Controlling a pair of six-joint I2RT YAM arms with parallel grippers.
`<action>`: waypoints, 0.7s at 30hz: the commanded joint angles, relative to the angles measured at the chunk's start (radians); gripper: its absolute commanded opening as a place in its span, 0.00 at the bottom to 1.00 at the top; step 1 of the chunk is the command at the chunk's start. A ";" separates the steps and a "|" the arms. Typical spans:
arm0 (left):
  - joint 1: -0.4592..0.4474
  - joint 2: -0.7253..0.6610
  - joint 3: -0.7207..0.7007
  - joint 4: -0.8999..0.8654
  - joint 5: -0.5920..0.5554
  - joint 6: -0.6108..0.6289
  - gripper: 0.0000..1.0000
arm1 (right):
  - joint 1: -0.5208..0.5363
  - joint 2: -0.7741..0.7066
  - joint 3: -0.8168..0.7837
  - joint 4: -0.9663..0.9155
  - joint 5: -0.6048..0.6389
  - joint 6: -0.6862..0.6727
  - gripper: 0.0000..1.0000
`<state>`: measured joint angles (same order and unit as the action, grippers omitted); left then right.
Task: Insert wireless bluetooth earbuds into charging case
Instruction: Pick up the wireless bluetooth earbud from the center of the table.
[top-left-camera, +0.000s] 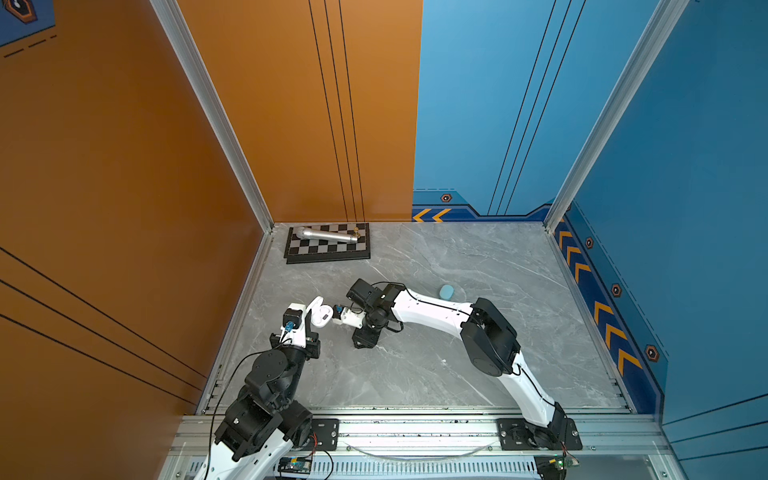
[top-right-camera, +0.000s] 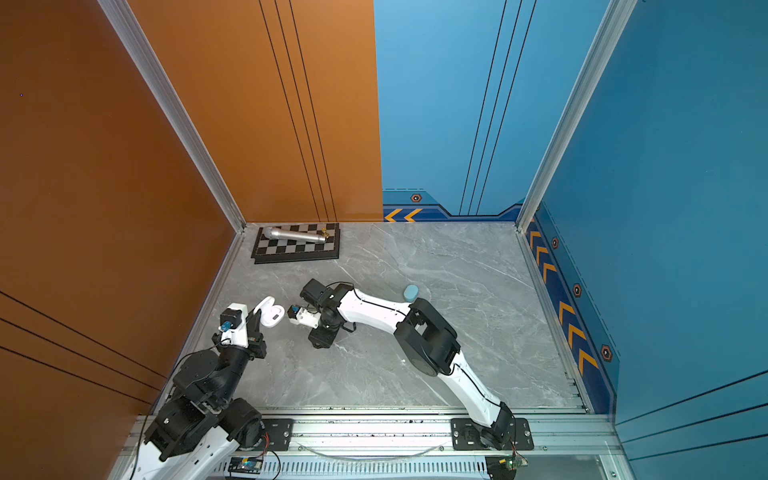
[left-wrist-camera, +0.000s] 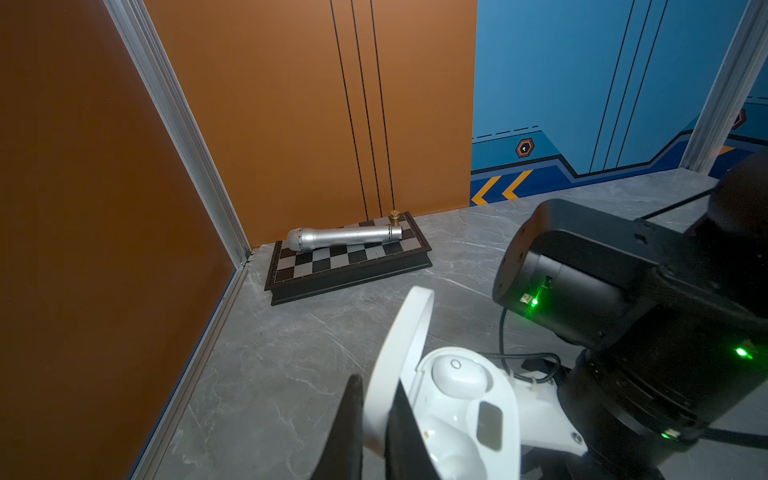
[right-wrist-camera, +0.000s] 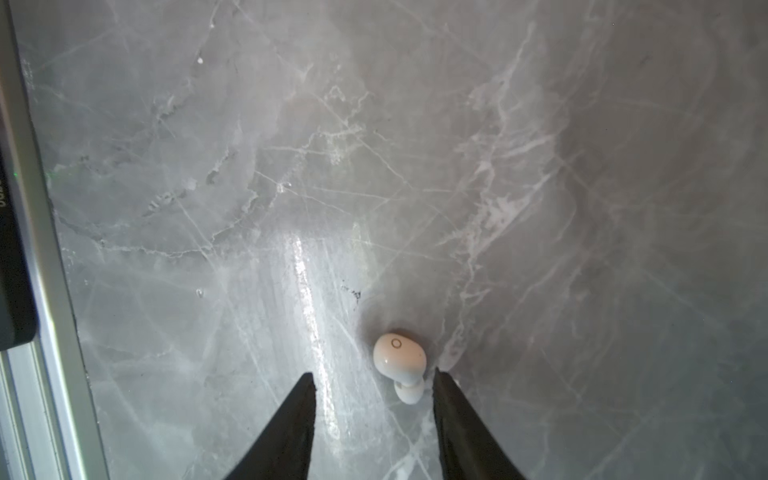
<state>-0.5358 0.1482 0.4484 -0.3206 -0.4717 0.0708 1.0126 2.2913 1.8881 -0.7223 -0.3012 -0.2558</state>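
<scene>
A white charging case (left-wrist-camera: 494, 399) stands open near the table's left side, seen in both top views (top-left-camera: 323, 312) (top-right-camera: 272, 314). My left gripper (left-wrist-camera: 376, 388) is shut on its raised lid (left-wrist-camera: 409, 328). One white earbud (left-wrist-camera: 457, 374) sits in the case's far socket; the near socket is bare. Another white earbud (right-wrist-camera: 399, 361) lies on the marble in the right wrist view. My right gripper (right-wrist-camera: 374, 374) hangs open over that bud, which rests close to one fingertip (right-wrist-camera: 442, 376), untouched. In the top views this gripper (top-left-camera: 365, 340) points down just right of the case and hides that bud.
A closed pale blue oval case (top-left-camera: 446, 291) (top-right-camera: 410, 293) lies behind the right arm. At the back left a folded chessboard (top-left-camera: 332, 251) carries a silver microphone (top-left-camera: 326, 235). Orange and blue walls and aluminium rails (top-left-camera: 245, 316) bound the marble table.
</scene>
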 joint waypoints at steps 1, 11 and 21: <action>0.010 -0.005 -0.011 0.013 -0.018 -0.008 0.00 | 0.001 0.033 0.041 -0.040 0.112 -0.040 0.51; 0.016 0.020 -0.015 0.043 -0.009 -0.006 0.00 | 0.004 0.066 0.060 -0.040 0.174 -0.036 0.52; 0.022 0.057 -0.012 0.062 0.013 0.000 0.00 | 0.007 0.116 0.114 -0.041 0.182 0.038 0.51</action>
<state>-0.5259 0.1947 0.4438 -0.3023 -0.4698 0.0711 1.0183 2.3745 1.9747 -0.7330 -0.1505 -0.2581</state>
